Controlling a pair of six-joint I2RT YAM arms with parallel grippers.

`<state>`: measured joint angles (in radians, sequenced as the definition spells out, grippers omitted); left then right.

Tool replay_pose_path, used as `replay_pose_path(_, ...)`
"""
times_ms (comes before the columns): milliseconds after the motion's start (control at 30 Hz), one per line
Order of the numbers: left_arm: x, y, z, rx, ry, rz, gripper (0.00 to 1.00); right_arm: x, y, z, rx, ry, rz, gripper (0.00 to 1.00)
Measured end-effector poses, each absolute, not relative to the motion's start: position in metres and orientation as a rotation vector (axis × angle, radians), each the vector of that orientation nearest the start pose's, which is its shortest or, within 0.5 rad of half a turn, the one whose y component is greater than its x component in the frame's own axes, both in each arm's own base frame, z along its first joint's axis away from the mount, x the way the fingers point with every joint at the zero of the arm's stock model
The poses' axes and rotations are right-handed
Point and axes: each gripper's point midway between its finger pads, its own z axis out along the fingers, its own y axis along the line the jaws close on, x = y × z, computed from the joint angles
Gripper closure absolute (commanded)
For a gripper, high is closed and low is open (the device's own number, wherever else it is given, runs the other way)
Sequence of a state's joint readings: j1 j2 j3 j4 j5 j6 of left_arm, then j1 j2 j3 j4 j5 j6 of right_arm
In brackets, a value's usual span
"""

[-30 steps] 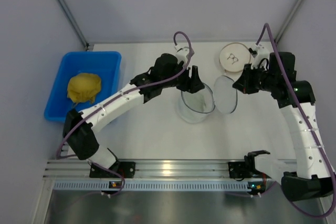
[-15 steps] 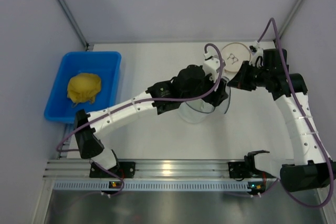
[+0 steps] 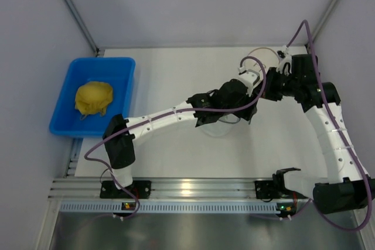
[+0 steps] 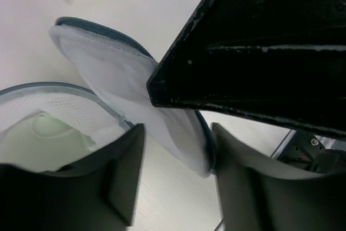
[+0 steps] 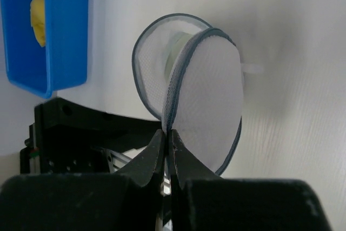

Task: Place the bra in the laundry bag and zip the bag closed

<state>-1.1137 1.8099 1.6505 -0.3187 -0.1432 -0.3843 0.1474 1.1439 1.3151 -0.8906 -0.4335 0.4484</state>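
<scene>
The laundry bag (image 5: 208, 96) is a round white mesh pouch with a dark zipper rim, its flap lifted on edge. My right gripper (image 5: 168, 133) is shut on that rim. Inside the pouch lies the pale mint bra (image 4: 48, 133), also showing through the opening (image 5: 175, 52). My left gripper (image 4: 178, 187) is open, and the flap's (image 4: 135, 85) lower edge hangs between its fingers, against the right one. From above, the left gripper (image 3: 249, 109) meets the right gripper (image 3: 265, 89) and covers most of the bag (image 3: 215, 128).
A blue bin (image 3: 126, 74) holding a yellow cloth lump (image 3: 94, 98) stands at the far left. A white disc with a tan rim (image 3: 258, 51) lies behind the grippers, partly hidden. The table's back corner and walls are close behind the right arm.
My left arm has swung right across the bag, up to the right gripper. The right gripper has stayed shut on the rim and shifted slightly back and left with the flap.
</scene>
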Motion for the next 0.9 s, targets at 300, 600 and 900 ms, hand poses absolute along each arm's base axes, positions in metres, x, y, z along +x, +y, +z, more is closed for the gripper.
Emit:
replay_pose_path(300, 0.248, -0.472, 0.236, 0.595, 2.108, -0.882, 1.00, 0.271, 0.139, 0.279, 0.082, 2.324, 0.844, 0.73)
replay_pose_path(600, 0.258, -0.396, 0.242, 0.432, 2.210, -1.167, 1.00, 0.277, 0.130, 0.289, -0.112, 2.245, 0.792, 0.01)
replay_pose_path(900, 0.243, -0.371, 0.232, 0.350, 2.245, -1.634, 1.00, 0.295, 0.086, 0.246, -0.002, 2.229, 0.996, 0.00)
